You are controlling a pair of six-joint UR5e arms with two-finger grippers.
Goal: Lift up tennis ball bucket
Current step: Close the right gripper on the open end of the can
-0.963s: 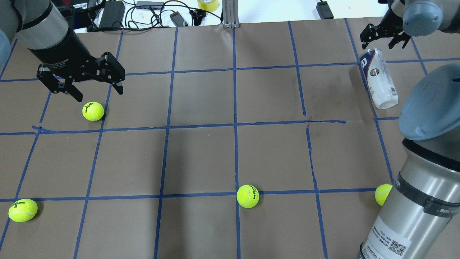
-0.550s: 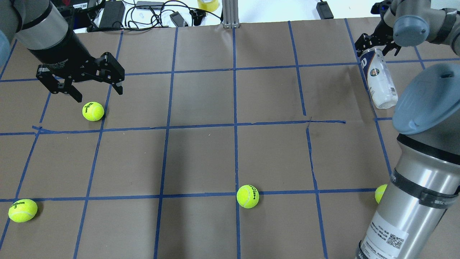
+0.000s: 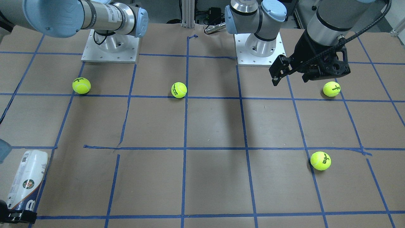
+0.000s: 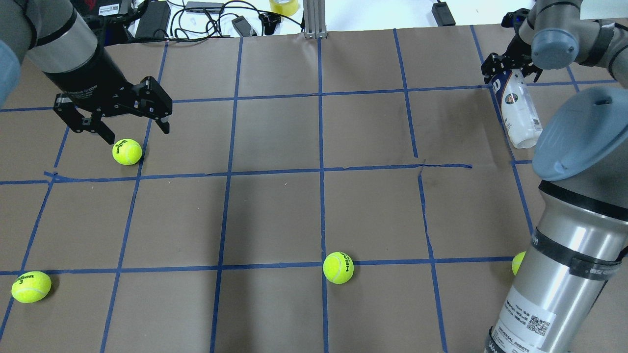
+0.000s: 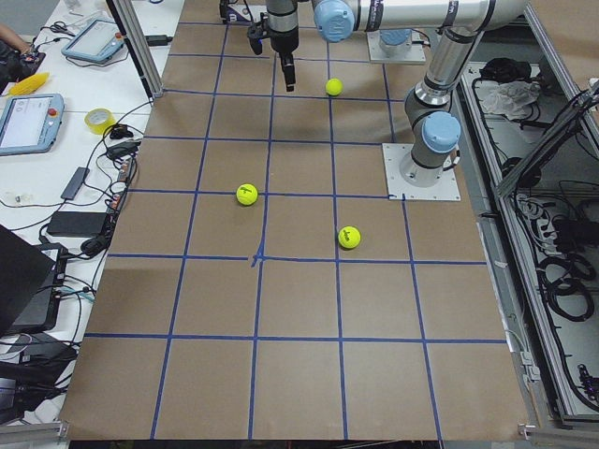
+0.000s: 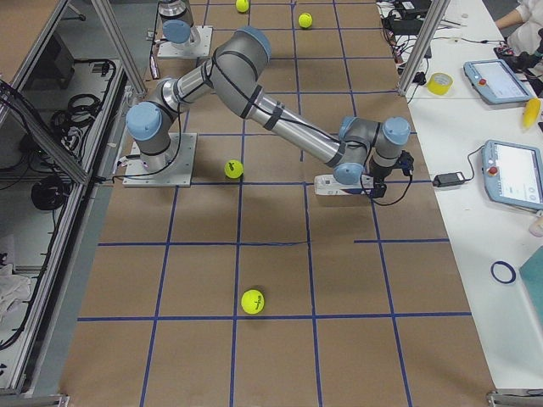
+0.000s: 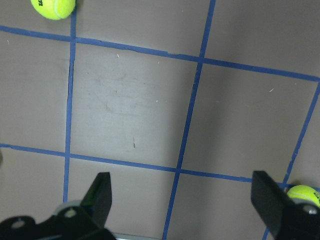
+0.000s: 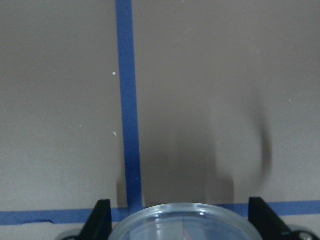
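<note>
View from above, read left to right; positions are given from the HEAD-marked ball (image 4: 338, 267), which lies on a blue tape line of the brown-papered counter (image 4: 274, 211)

(a) A Wilson ball marked 3 (image 4: 31, 286) lies far to the left of the HEAD-marked ball and slightly nearer the robot

(b) The left hand (image 4: 137, 135) hangs above the counter, left of the HEAD-marked ball and well beyond it. Its jaws are spread wide and hold nothing; the left wrist view shows bare paper and tape between the two fingers

(c) A second Wilson ball (image 4: 127, 151) lies just on the robot's side of that hand, apart from both fingers

(d) A fourth ball (image 4: 517, 262) lies to the right of the HEAD-marked ball, level with it and partly hidden by the right arm (image 4: 564, 274)

(e) The tennis ball bucket (image 4: 517, 110) lies on its side on the counter, right of the HEAD-marked ball and well beyond it, its navy end pointing away from the robot

(f) The right hand (image 4: 510, 73) is down at that navy end, jaws wide and straddling it. In the right wrist view the bucket's clear round rim fills the gap between the fingers; whether they touch it cannot be told
</note>
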